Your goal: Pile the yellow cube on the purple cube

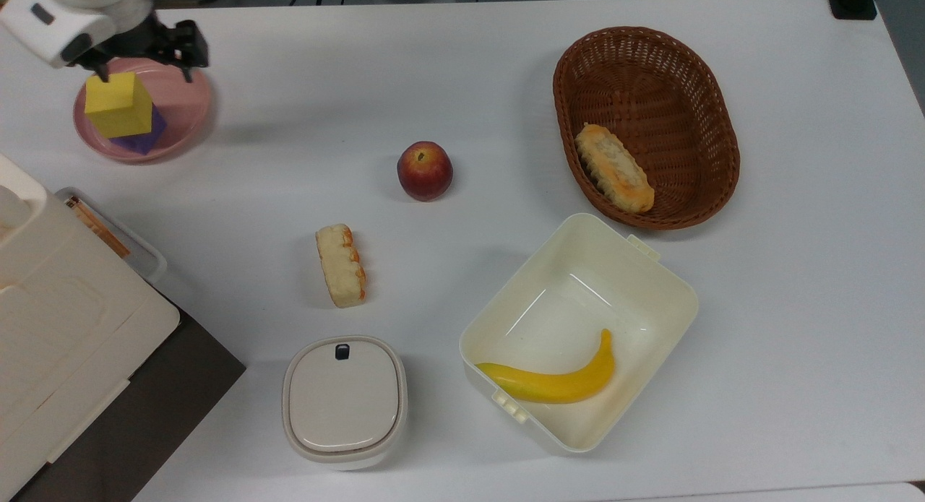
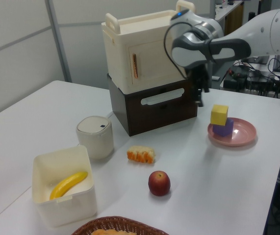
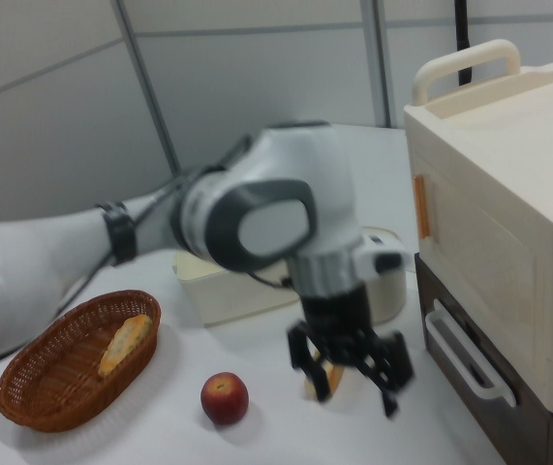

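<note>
On the purple cube [image 2: 222, 129] sits the yellow cube [image 2: 219, 114], the tool [image 3: 352, 370] spread, empty in the right view.

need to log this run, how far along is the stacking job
The stacking looks done: the yellow cube sits on the purple cube in the pink plate, slightly offset in the left view but upright. Nothing is in hand: the end effector is open and clear of the stack, above the plate's far rim in the top view. All that seems left is to retreat, provided the stack holds.
</note>
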`<action>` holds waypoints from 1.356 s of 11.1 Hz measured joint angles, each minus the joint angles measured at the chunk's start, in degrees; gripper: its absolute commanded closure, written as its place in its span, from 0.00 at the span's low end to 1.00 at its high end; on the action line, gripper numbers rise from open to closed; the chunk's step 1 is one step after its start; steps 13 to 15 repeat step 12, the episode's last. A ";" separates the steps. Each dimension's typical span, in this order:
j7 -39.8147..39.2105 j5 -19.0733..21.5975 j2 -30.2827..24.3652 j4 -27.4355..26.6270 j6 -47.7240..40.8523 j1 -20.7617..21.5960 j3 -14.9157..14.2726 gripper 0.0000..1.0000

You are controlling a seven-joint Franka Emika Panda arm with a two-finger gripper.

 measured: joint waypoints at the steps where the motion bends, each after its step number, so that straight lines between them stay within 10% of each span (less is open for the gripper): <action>1: 2.43 2.29 -0.99 0.54 -0.70 2.08 0.05 0.00; 8: 16.53 9.93 -5.52 2.08 -2.42 13.44 0.14 0.00; 15: 16.56 9.92 -4.47 1.86 -2.42 14.20 0.02 0.00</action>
